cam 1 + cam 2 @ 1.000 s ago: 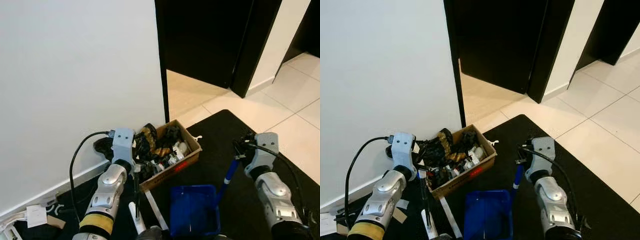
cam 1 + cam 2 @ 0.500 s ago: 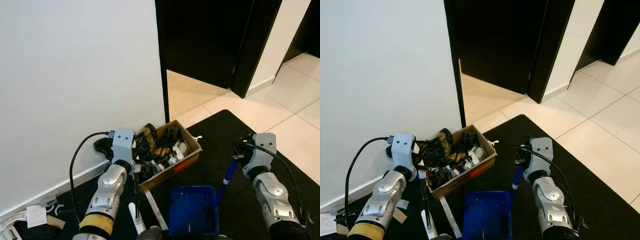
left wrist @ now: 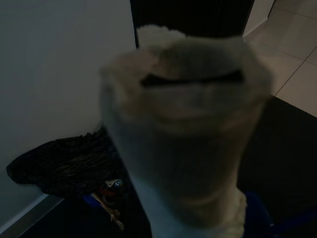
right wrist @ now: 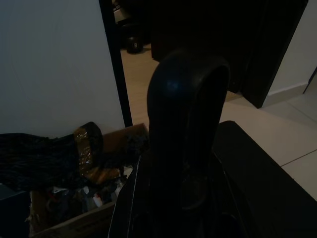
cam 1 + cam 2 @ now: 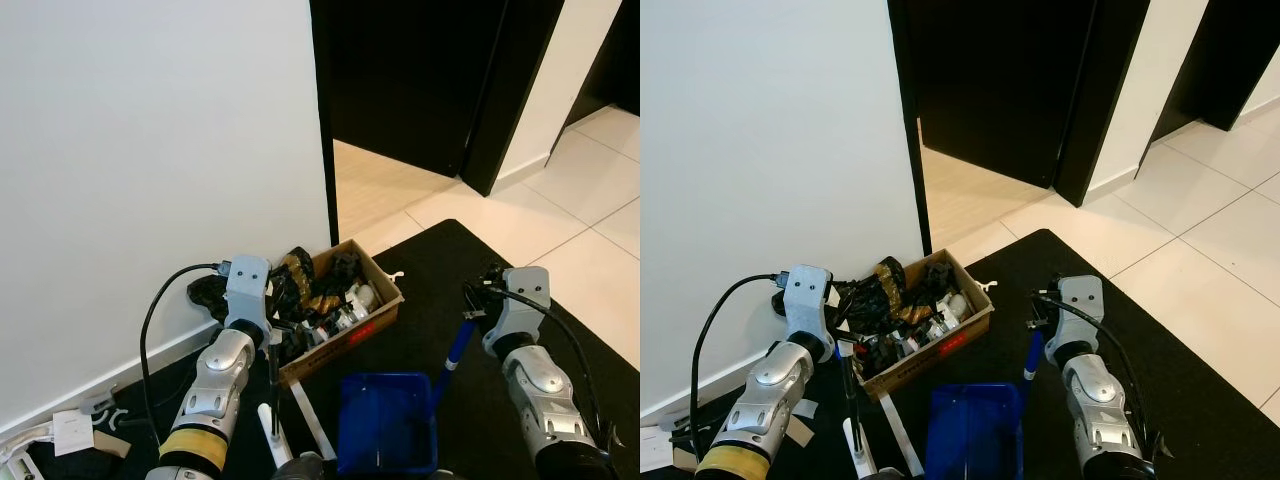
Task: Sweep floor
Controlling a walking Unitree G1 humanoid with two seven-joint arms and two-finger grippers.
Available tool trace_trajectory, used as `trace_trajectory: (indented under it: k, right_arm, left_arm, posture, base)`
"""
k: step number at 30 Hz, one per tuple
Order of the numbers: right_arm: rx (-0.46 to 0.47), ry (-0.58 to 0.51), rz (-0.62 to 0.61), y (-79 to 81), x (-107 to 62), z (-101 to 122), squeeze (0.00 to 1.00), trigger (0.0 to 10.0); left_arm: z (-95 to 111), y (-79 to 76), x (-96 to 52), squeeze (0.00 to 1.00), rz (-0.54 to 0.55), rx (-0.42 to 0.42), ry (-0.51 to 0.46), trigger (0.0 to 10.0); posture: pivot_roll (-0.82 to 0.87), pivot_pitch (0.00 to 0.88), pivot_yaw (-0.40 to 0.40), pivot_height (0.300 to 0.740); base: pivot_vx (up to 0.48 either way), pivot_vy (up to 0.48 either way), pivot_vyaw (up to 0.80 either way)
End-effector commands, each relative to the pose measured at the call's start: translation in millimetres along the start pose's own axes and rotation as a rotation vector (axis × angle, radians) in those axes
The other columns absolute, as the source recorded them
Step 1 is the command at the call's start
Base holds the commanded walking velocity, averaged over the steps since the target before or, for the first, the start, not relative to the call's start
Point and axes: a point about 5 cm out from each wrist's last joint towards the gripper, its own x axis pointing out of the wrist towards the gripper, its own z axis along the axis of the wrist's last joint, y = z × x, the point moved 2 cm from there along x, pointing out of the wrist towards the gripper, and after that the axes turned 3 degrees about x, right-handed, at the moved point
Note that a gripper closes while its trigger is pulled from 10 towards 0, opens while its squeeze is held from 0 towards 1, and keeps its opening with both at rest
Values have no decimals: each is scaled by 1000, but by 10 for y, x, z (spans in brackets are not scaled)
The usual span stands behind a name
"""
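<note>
Left eye view: one blue dustpan [image 5: 385,435], one cardboard box [image 5: 350,325].

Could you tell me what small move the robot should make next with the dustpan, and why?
Probably lower the blue dustpan flat onto the black mat. The right tool holds its blue handle upright, and the left tool holds the broom handle beside the cardboard box, so sweeping looks ready to begin.

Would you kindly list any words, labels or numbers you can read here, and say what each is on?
None can be read.
Cardboard box: a red mark on its side, too blurred to read.
White paper slip on the floor: print too small to read.
</note>
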Motion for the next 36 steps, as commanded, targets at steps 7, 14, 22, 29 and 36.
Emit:
trace_trajectory:
  k: [7,14,22,29,36]
  right_arm:
    - [-7,-37,8,48,57,80,0,10000]
    - [-3,-36,6,59,40,61,0,10000]
    - [-1,-42,3,64,56,78,0,10000]
    - [2,-42,5,79,55,74,0,10000]
    - [-1,-41,14,92,55,71,0,10000]
  left_arm:
    - [23,20,23,0,3,26,-5,10000]
    - [20,38,7,0,7,28,-7,10000]
    - [47,43,24,0,6,33,-13,10000]
    - [56,48,25,0,6,35,-16,10000]
    - [51,45,23,0,8,35,-16,10000]
  posture:
    - [84,50,60,740]
    - [85,55,62,740]
    - [87,63,63,740]
    - [89,63,60,740]
    - [87,59,55,740]
  base:
    - [0,0,0]
    - [0,0,0]
    - [0,0,0]
    - [0,0,0]
    - [0,0,0]
